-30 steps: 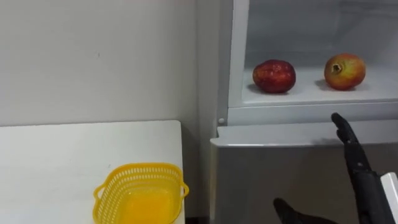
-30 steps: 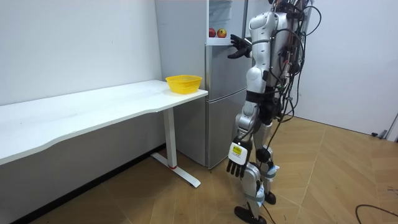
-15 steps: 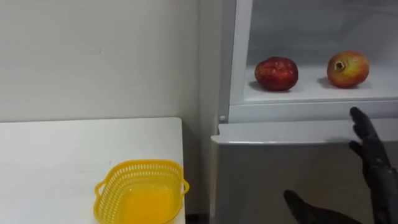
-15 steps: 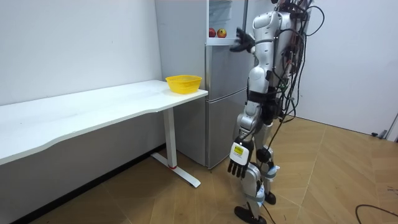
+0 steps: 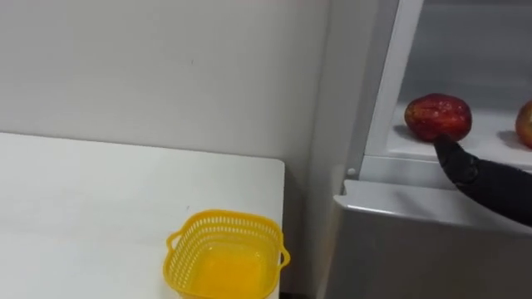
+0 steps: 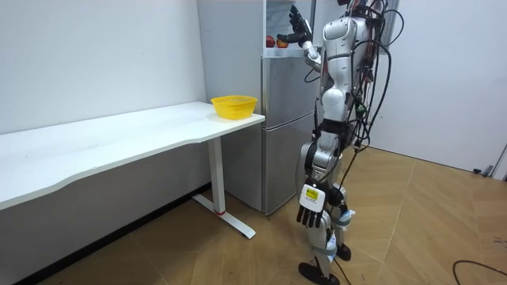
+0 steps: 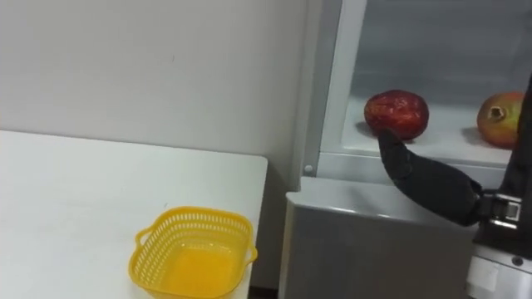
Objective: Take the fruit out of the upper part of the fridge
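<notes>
**Left eye view.** A white wall (image 5: pixel 166 66) backs a white counter (image 5: pixel 100 199). An empty yellow basket (image 5: pixel 224 218) sits at the counter's end, just beside the fridge (image 5: pixel 399 241). The upper compartment stands open. On its shelf (image 5: pixel 490 137) lie a red fruit (image 5: pixel 438 116) and, at the view's edge, a second fruit (image 5: pixel 525 124). My right hand (image 5: pixel 465 170) reaches in from the right, one dark fingertip at the red fruit's lower front. I cannot tell whether it touches.

**Room view.** The robot stands upright facing the fridge, right arm raised to the shelf, fingers spread and clasping nothing. The left hand (image 6: pixel 310 215) hangs relaxed by the thigh.

**Right eye view.** Both fruits rest on the shelf, with the hand below and in front of the red one.

**Progress, as I judge it.** The door is open and the reach is made. The grasp, the lift-out and, presumably, placing in the basket remain.
</notes>
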Tool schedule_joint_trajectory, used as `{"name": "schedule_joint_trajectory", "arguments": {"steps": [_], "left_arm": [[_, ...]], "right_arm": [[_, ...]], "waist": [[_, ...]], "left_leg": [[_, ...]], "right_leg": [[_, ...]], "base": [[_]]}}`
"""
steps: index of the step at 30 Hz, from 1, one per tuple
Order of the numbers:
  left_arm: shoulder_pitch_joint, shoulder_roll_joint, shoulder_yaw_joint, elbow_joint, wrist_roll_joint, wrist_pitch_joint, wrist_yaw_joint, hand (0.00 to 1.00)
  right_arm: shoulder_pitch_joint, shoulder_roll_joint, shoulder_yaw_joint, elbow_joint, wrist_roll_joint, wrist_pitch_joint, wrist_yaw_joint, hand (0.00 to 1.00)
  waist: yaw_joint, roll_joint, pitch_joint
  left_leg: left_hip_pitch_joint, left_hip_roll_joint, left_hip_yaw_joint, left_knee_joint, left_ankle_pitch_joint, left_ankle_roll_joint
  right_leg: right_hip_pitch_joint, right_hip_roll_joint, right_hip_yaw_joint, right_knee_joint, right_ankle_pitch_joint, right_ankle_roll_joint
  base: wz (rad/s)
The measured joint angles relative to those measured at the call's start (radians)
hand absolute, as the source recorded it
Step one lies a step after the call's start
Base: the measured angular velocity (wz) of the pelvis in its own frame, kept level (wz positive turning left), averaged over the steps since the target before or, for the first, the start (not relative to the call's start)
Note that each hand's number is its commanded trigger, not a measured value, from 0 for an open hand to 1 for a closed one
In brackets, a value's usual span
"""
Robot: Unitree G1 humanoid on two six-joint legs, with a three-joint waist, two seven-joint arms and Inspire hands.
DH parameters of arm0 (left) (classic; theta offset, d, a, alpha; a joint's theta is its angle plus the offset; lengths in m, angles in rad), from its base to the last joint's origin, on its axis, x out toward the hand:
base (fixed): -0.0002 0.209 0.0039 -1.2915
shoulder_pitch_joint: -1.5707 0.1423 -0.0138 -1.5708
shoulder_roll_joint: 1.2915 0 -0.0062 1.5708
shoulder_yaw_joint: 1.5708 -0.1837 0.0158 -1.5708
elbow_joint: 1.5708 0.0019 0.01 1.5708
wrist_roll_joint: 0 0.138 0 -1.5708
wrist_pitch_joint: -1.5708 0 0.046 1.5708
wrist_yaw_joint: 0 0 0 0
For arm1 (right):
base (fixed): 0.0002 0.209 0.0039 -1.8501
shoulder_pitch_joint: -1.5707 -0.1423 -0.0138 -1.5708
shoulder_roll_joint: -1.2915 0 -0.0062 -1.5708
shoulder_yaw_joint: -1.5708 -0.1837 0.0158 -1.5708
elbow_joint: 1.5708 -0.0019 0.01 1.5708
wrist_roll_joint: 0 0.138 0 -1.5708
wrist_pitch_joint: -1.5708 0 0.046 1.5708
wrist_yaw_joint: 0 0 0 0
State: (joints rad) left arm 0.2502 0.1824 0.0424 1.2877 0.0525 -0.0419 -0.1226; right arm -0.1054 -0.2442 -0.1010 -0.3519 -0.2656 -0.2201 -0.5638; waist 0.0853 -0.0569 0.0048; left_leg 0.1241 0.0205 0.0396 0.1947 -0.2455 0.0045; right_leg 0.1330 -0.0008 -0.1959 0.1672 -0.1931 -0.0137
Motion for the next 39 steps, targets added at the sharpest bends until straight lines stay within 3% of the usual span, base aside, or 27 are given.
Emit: {"name": "schedule_joint_trajectory", "arguments": {"steps": [17,23,27,39], "left_arm": [[0.006,-0.001,0.037,-0.025,0.029,0.034,-0.017,0.00],[0.019,-0.001,0.035,-0.083,0.029,0.046,-0.018,0.00],[0.028,-0.004,0.034,-0.100,0.030,0.049,-0.018,0.00],[0.030,-0.003,0.054,-0.121,0.059,0.069,-0.027,0.00]], "right_arm": [[-0.068,-0.048,-0.006,0.110,0.088,0.006,0.023,0.00],[-0.148,-0.061,-0.023,0.192,0.106,0.026,0.021,0.00],[-0.198,-0.096,-0.036,0.262,0.148,0.040,0.019,0.00],[-0.248,-0.126,-0.037,0.342,0.139,0.091,0.024,0.00]], "waist": [[0.005,0.003,-0.0020],[0.006,0.006,-0.0007],[0.015,0.002,-0.0028],[0.028,0.003,-0.0011]], "left_leg": [[-0.002,-0.006,-0.015,0.013,0.001,-0.002],[-0.004,-0.013,-0.017,0.012,0.004,0.002],[-0.004,-0.015,-0.019,0.015,0.005,0.004],[-0.009,-0.016,-0.045,0.010,0.005,0.004]], "right_leg": [[0.014,-0.006,-0.008,0.001,-0.001,-0.001],[0.012,-0.011,-0.008,0.001,-0.002,0.000],[0.014,-0.013,-0.009,0.002,-0.001,0.001],[0.008,-0.014,-0.030,0.001,-0.001,0.001]], "base": [[0.02],[0.00],[0.00],[0.04]]}}
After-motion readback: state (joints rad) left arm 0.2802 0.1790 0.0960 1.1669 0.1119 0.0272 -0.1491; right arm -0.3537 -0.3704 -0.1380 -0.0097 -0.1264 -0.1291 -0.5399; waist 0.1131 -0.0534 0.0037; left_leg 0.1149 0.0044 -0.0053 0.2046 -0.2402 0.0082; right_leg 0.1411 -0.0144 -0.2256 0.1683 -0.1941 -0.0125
